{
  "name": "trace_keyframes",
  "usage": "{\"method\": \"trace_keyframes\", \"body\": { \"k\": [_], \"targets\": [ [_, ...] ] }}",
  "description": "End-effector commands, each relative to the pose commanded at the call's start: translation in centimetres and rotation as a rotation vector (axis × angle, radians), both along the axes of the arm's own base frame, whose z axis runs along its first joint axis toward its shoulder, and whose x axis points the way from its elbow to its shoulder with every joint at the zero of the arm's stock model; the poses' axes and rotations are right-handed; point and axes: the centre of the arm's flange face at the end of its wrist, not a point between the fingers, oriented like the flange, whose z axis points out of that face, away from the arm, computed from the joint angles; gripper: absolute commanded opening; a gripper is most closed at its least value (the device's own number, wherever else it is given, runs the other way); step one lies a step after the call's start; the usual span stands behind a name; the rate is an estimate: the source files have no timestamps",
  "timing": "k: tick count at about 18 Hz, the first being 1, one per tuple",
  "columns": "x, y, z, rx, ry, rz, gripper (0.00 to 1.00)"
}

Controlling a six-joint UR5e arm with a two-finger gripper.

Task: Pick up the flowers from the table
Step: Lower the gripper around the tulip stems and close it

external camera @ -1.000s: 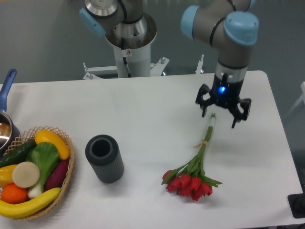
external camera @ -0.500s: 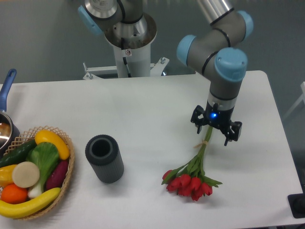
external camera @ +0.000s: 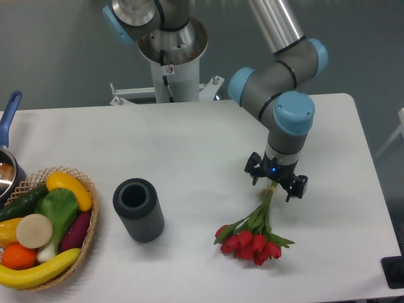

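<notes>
A white table (external camera: pixel 189 145) is standing before a grey wall. The flowers (external camera: pixel 252 237) are lying at its 4 o'clock, blooms toward 6. The gripper (external camera: pixel 276 187) is reaching down with fingers spread wide astride the stems' upper end.

The surface (external camera: pixel 189 145) carries everything. At its left edge sits a basket (external camera: pixel 88 230) holding vegetables (external camera: pixel 44 227), and behind the basket, at the frame's left border, a pot (external camera: pixel 7 167) with its handle pointing back. To the right of the basket, apart from it, stands a cylinder (external camera: pixel 139 209), upright with its open end up. Further right, toward the front, lie the flowers (external camera: pixel 255 233), heads nearest the front edge and stems running back and slightly right. The gripper (external camera: pixel 276 186) hangs over the back end of the stems, one of the fingers (external camera: pixel 252 174) on either side of them. The arm's base (external camera: pixel 172 57) stands behind the surface, near its middle
</notes>
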Motion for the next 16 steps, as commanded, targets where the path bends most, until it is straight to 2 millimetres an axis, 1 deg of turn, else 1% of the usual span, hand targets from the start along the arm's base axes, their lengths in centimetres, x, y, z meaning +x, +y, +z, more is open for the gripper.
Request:
{"method": "trace_keyframes", "body": {
  "k": [4,6,10,14,16],
  "targets": [
    [-0.5,0.4,-0.8,0.016,-0.011,0.009,1.00],
    [-0.3,1.2,-1.0,0.015,-0.013,-0.002,1.00],
    [-0.5,1.9,-1.7,0.015,-0.019,0.004,1.00],
    [-0.2,2.5,-2.0,0.012,-0.022,-0.004,0.96],
    [-0.1,2.6,-2.2,0.012,-0.025,-0.005,0.89]
  ]
}}
